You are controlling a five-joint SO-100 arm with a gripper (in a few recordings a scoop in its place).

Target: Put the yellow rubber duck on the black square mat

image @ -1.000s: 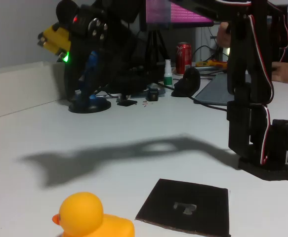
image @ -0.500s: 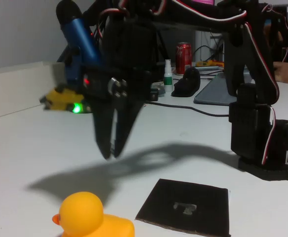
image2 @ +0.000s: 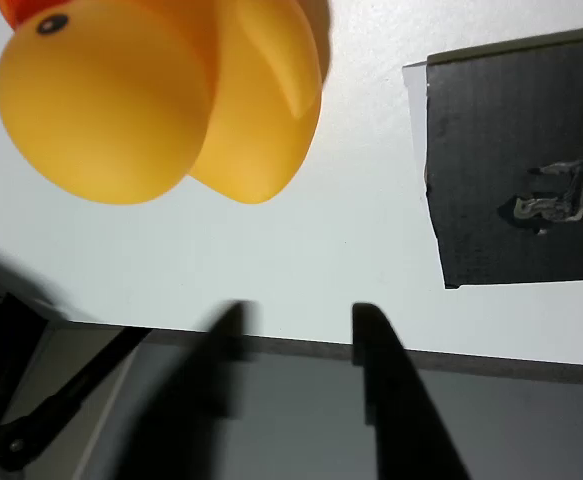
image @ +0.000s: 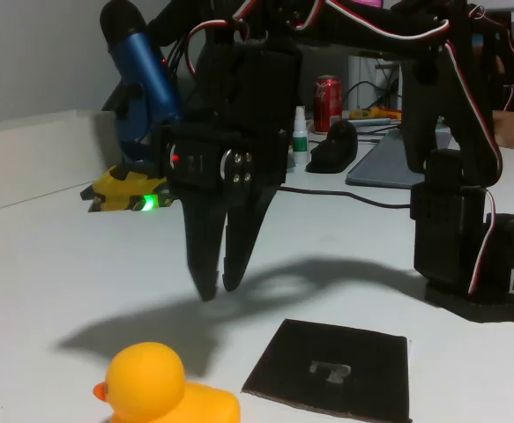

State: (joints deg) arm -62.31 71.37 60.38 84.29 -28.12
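Black hand point(image: 219, 286) lower, nearer yellow rubber duck point(image: 164, 388), black square mat point(image: 331, 368) bare

The fixed view sits low at the table's near edge, looking level across the white table point(image: 80, 264) toward the arm and the clutter behind. The wrist view looks down from close above. Both share the yellow rubber duck point(image: 164, 388) point(image2: 161, 95) and the black square mat point(image: 331, 366) point(image2: 516, 160).

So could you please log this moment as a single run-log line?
phase: approach | tool: slightly open, empty, above table behind duck | yellow rubber duck: on table, left of mat | black square mat: bare
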